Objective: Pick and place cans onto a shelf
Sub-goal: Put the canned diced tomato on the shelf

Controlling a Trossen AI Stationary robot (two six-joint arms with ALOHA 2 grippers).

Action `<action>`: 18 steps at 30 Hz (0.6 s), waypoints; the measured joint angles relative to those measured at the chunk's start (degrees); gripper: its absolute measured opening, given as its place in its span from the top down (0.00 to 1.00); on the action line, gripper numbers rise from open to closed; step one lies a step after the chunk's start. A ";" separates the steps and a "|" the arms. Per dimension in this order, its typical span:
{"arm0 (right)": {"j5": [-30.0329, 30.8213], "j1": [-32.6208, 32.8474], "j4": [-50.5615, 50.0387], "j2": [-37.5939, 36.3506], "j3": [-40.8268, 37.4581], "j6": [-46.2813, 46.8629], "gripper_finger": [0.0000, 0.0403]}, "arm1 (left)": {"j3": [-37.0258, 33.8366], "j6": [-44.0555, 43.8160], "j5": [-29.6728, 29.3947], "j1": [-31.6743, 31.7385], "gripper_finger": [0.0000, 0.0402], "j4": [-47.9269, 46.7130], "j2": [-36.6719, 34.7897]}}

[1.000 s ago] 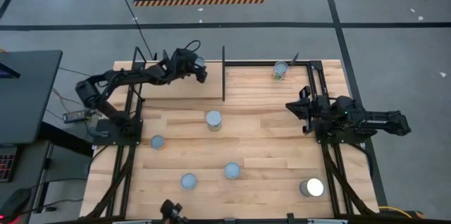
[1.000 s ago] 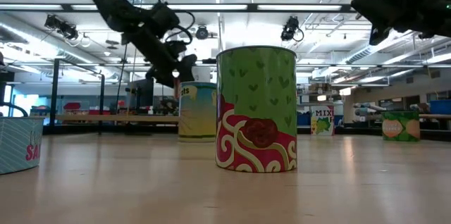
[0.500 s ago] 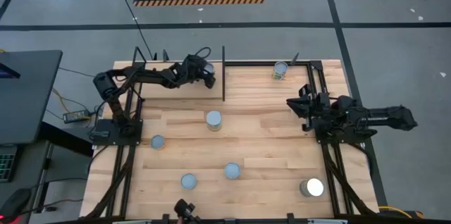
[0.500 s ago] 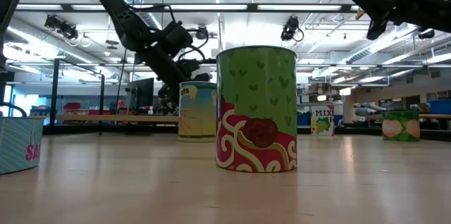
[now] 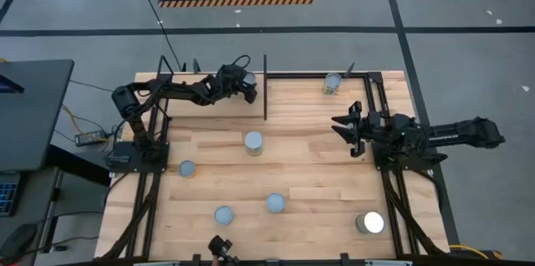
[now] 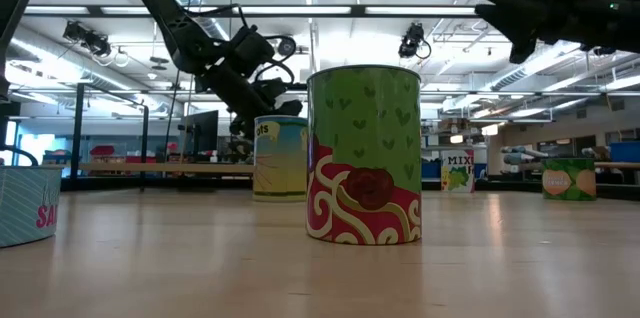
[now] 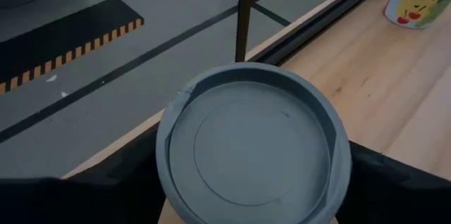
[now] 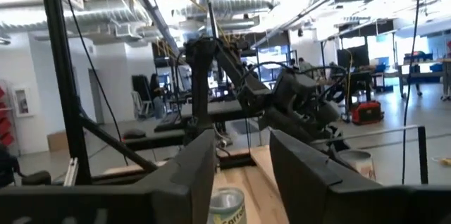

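The left jaws (image 5: 243, 82) sit astride a can (image 7: 252, 155) near the far edge of the surface (image 5: 318, 174), just on the left-hand side of a black upright post (image 5: 265, 88). In the left wrist view the can's grey round top fills the space between the two dark fingers (image 7: 394, 182), which flank it widely spread; whether they press on its sides cannot be told.

The right jaws (image 5: 343, 124) hang in the air over the right part of the surface, pointing toward the middle. In the right wrist view the fingers (image 8: 194, 168) stand a little apart with nothing between them.

A can (image 5: 333, 84) stands at the far edge near the right corner, by the black rail along that edge (image 5: 368, 90). Another can (image 5: 253, 142) stands mid-surface. One can (image 5: 187, 168) sits toward the left edge, two cans (image 5: 223, 214) (image 5: 276, 202) lie nearer the near edge, and a wider, brighter can (image 5: 369, 222) is by the near right corner. In the low view a green and red can (image 6: 363, 155) stands closest to the camera.
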 joint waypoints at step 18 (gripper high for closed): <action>3.68 -0.02 0.59 16.61 8.96 -2.91 0.55 | 0.00 2.65 1.26 -0.21 0.23 0.81 -0.01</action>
